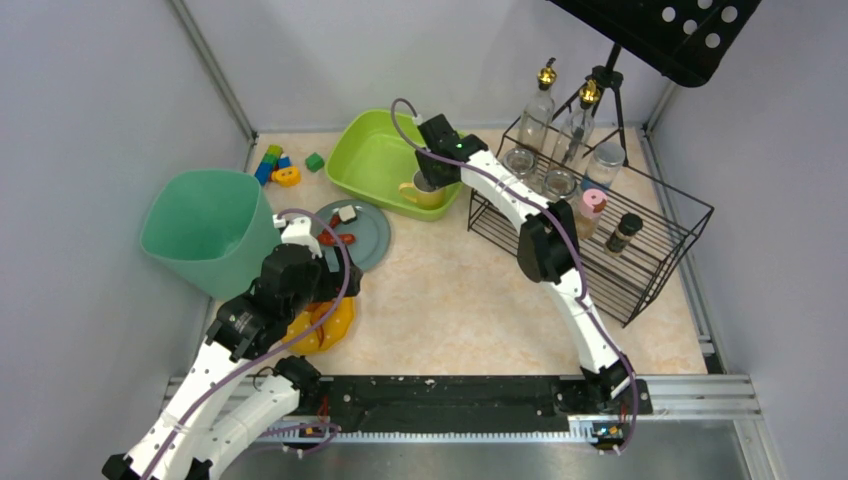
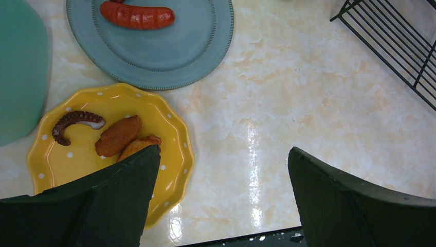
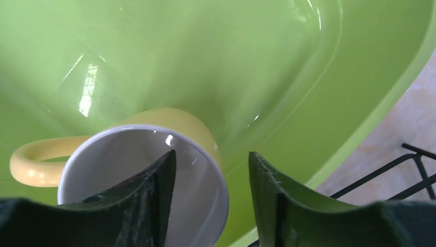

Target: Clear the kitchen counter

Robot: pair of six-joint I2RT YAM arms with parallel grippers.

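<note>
Top: noted kitchen counter (image 1: 460,290) lying under both arms, mug (image 1: 422,192) inside green basin (image 1: 365,150).
Left wrist: found left gripper (image 2: 223,154) spread wide, empty, over counter beside yellow plate (image 2: 175,139).
Right wrist: saw right gripper (image 3: 212,154) parted astride mug rim, not pinching.
Judged mug drop-off nearly done; reckoned on a straight lift clear next.

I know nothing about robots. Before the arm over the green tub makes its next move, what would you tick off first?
1. The mug sits inside the green tub: ok.
2. The right gripper straddles the mug's rim, jaws apart and clear of its wall: ok.
3. The mug rests steadily on the tub floor: cannot tell.
4. The left gripper is open and empty: ok.
5. The kitchen counter is cleared: not ok; the yellow plate with food and the blue plate with a sausage are on it.
</note>
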